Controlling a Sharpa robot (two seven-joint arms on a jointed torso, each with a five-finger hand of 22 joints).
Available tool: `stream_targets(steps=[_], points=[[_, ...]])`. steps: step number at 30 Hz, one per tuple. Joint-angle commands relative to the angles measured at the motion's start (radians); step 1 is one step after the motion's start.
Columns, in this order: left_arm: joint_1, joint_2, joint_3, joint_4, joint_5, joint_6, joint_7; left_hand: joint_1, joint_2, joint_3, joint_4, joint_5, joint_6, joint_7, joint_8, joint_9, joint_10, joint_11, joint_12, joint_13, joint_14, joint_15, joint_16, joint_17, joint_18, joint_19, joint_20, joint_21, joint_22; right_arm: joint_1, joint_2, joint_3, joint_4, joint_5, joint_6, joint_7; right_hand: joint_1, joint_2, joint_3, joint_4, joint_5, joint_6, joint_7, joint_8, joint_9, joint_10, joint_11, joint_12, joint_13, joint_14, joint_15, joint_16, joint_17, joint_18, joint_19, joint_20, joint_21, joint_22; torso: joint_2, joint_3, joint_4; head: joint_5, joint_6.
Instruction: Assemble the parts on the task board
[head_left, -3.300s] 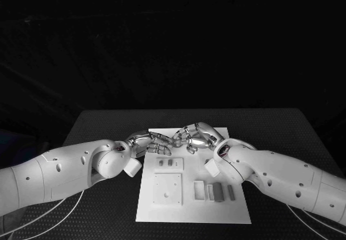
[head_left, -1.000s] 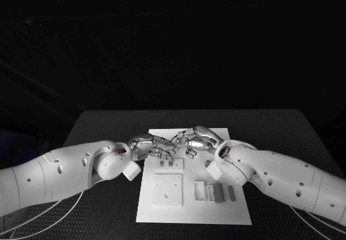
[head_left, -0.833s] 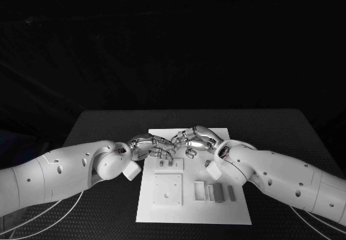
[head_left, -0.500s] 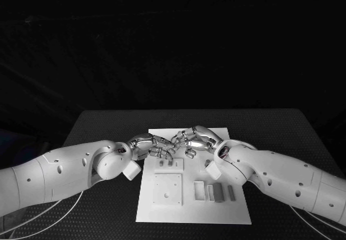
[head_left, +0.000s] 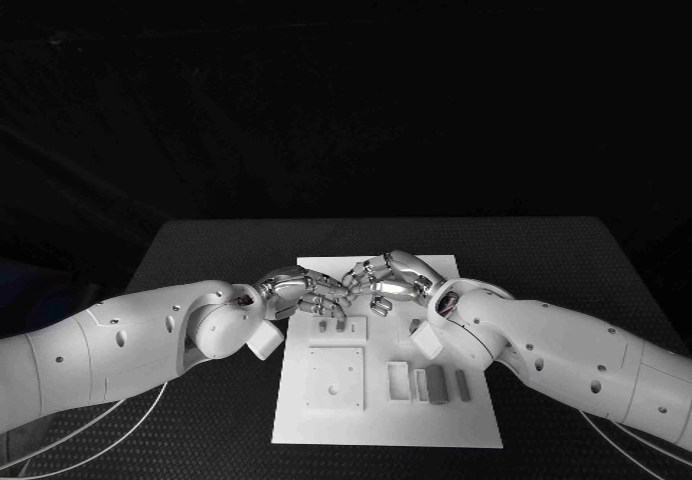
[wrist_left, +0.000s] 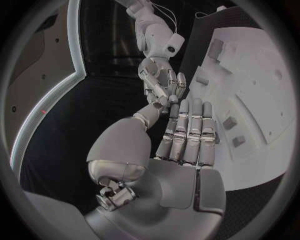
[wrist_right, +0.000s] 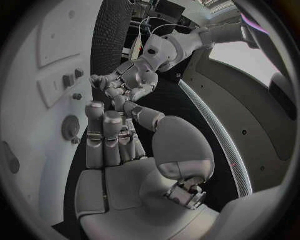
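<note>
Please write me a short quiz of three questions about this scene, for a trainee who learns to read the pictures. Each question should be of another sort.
1. True or false: the left hand and the right hand come together over the far end of the task board.
2. Where is the row of grey bars? A: on the board's near part, on the right arm's side. B: on the bare table. C: in the left hand's fingers.
3. Fill in: the task board lies on a ____ table.

Key: 1 true; 2 A; 3 black.
</note>
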Motion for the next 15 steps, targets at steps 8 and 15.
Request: stream_targets(steps=[8,15], points=[[0.001,0.01,0.001,0.014,0.001,0.016,0.017,0.016,0.005,-0.002,0.0,0.0,0.02,-0.003,0.007,-0.002,0.023,-0.004,0.008,0.009,0.013,-0.003,-0.001,0.006,-0.008,0.004,-0.003,-0.003,-0.003,-0.001,0.006,0.0,0.001,-0.013,0.004,-0.004,-0.002,0.001,0.008,0.0,0.003,0.007,0.0,0.007,0.002,0.006,-0.002,-0.005,-0.003,0.001,-0.003,0.004,0.002,0.101,0.002,-0.006,0.002,0.019,0.0,0.0004,0.0001,-0.002,-0.001],[0.001,0.011,0.001,0.015,0.001,0.013,0.017,0.019,0.006,-0.006,0.0,0.0,0.03,-0.003,0.008,-0.004,0.034,-0.006,0.015,0.021,0.025,-0.008,0.007,0.016,-0.008,0.005,-0.003,-0.003,-0.005,-0.001,0.009,0.0,-0.004,-0.014,0.007,-0.007,-0.002,0.0,0.008,-0.001,0.003,0.007,-0.001,0.007,0.002,0.007,-0.002,-0.005,-0.003,0.001,-0.003,0.004,0.002,0.101,0.002,-0.006,0.002,0.019,0.0,0.0003,-0.0002,-0.002,-0.002]])
